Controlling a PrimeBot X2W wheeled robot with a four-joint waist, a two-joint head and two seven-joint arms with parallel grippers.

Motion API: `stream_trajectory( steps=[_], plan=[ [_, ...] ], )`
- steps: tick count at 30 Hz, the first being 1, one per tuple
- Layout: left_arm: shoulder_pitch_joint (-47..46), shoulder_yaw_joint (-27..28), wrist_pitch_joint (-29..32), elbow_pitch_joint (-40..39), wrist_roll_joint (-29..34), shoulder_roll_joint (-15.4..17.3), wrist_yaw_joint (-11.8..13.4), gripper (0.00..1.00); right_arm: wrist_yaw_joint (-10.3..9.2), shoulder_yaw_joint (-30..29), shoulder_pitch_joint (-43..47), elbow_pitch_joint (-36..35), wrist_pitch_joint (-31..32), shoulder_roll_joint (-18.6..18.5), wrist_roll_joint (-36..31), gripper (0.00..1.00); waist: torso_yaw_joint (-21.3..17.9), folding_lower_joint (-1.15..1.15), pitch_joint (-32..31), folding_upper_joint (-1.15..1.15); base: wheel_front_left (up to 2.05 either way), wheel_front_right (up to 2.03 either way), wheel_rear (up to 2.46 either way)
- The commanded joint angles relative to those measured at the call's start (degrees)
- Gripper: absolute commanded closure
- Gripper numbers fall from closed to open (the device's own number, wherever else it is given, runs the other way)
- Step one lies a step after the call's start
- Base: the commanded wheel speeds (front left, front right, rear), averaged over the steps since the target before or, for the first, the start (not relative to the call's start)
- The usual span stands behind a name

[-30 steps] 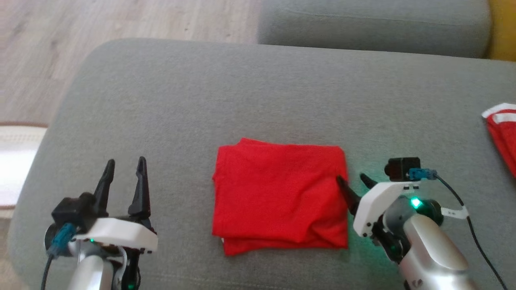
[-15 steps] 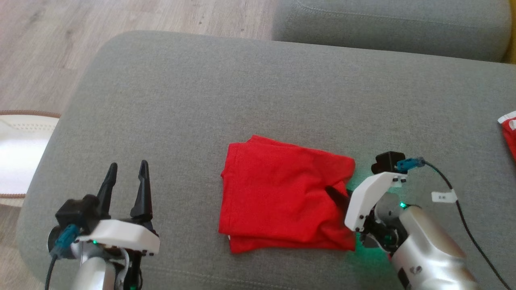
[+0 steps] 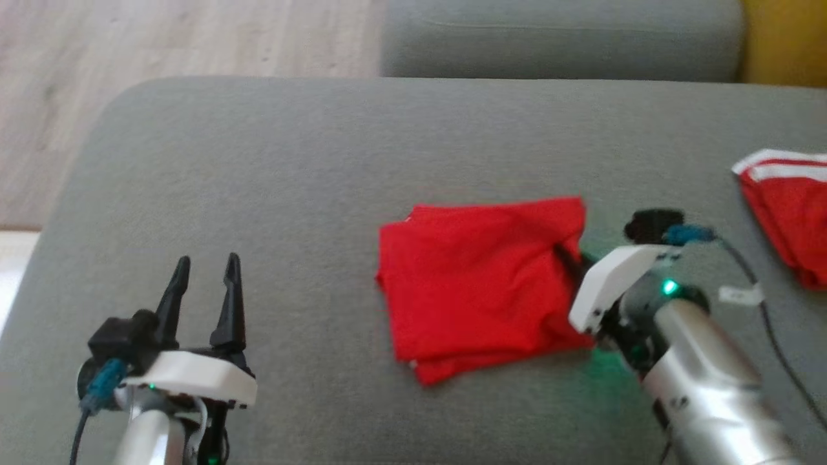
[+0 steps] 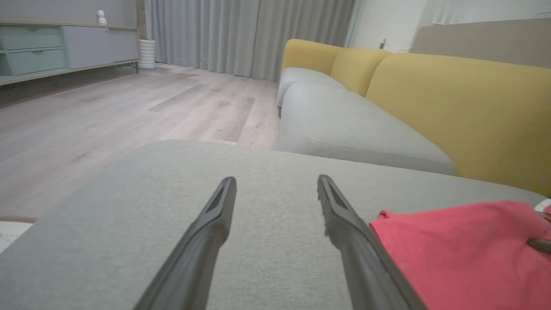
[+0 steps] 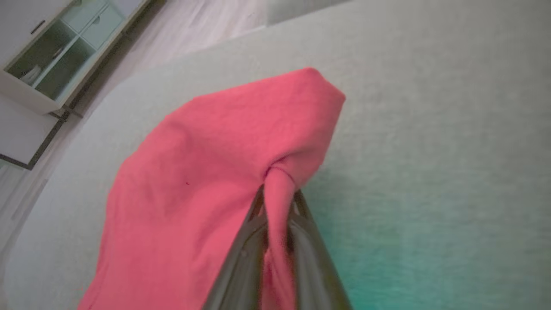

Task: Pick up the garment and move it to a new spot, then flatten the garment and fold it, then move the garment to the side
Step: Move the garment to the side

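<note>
Tips of the right gripper (image 3: 568, 255) lost in a fold at the right edge of the garment (image 3: 478, 290). At the right edge of the cushion (image 3: 258, 161), a red-and-white cloth (image 3: 785, 206) runs off frame. A white thing (image 4: 100, 17) on the cabinet (image 4: 64, 47): too small to tell.

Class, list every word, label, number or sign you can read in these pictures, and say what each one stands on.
No text here can be read.
The white tag hanging near the right forearm: its printing is too blurred to read.
The small dark marks on that forearm: too small to read.
The red garment: no print visible on it.
</note>
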Motion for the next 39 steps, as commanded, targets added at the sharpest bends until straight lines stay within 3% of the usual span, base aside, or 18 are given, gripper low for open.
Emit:
stream_trajectory(
  steps=[1, 11, 20, 30, 39],
  plan=[
    [-3.35, 0.98, -0.70, -2.39, 0.63, 0.08, -0.36, 0.00, -0.04, 0.29, -2.99, -2.42, -0.79, -1.03, -0.57, 1.00, -3.32, 0.00, -0.22, 0.00, 0.00, 0.00, 0.00],
    [-6.07, -3.24, -0.70, -1.69, 0.41, -0.58, -1.75, 0.00, -0.04, -1.09, -3.52, -6.63, 0.27, -3.46, -0.64, 1.00, -14.93, 0.00, 1.61, 0.00, 0.00, 0.00, 0.00],
    [-8.35, -5.14, -0.70, -1.06, 0.69, -0.79, -2.06, 0.00, -0.04, -2.22, -2.53, -9.97, 0.76, -2.77, -1.15, 1.00, -21.30, 0.00, 3.33, 0.00, 0.00, 0.00, 0.00],
    [-10.09, -6.03, -0.70, -0.87, 1.34, -0.41, -2.19, 0.00, -0.04, -2.46, -4.89, -13.01, 2.48, -4.64, -2.13, 1.00, -21.43, 0.00, 6.56, 0.00, 0.00, 0.00, 0.00],
    [-13.92, -7.00, 0.15, -1.16, 1.87, 1.87, -2.39, 0.00, -0.04, 0.19, -17.08, -15.15, 9.50, -17.14, -5.07, 1.00, -16.69, 0.00, 14.94, 0.00, 0.00, 0.00, 0.00]
  ],
)
